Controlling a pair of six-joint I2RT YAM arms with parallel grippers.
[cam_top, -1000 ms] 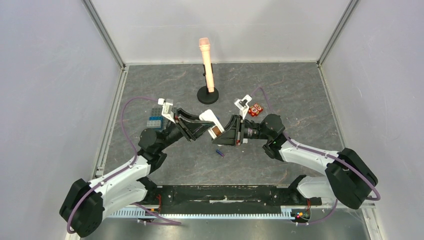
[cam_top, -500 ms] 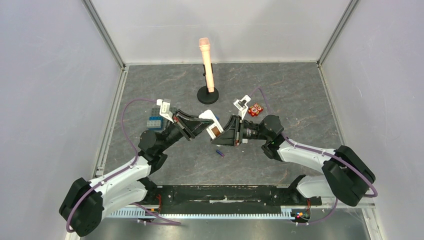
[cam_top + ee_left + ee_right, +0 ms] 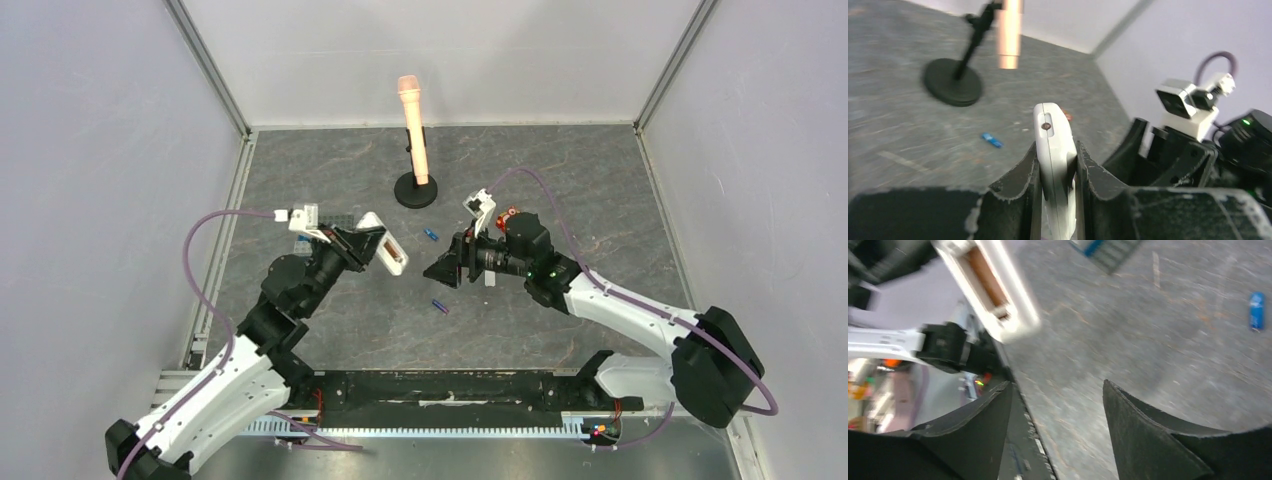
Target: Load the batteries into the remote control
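Observation:
My left gripper (image 3: 372, 248) is shut on the white remote control (image 3: 387, 247) and holds it off the table, edge-on between the fingers in the left wrist view (image 3: 1053, 150). In the right wrist view the remote (image 3: 993, 285) shows an open, brownish, empty battery bay. My right gripper (image 3: 441, 270) is open and empty, a short gap to the right of the remote, its jaws wide apart (image 3: 1055, 390). One blue battery (image 3: 432, 234) lies on the table behind the gap between the grippers, and a second (image 3: 439, 306) lies in front of it. One battery shows in each wrist view (image 3: 992, 140) (image 3: 1257, 310).
A pink microphone on a black round stand (image 3: 416, 188) stands at the back centre. A grey studded plate with a blue brick (image 3: 308, 243) lies behind the left arm. A small red block (image 3: 509, 213) peeks out behind the right wrist. Walls enclose the table.
The grippers have parted: the left drew the remote back to the left, and the right pulled away and stands open. A blue battery now lies on the table behind them.

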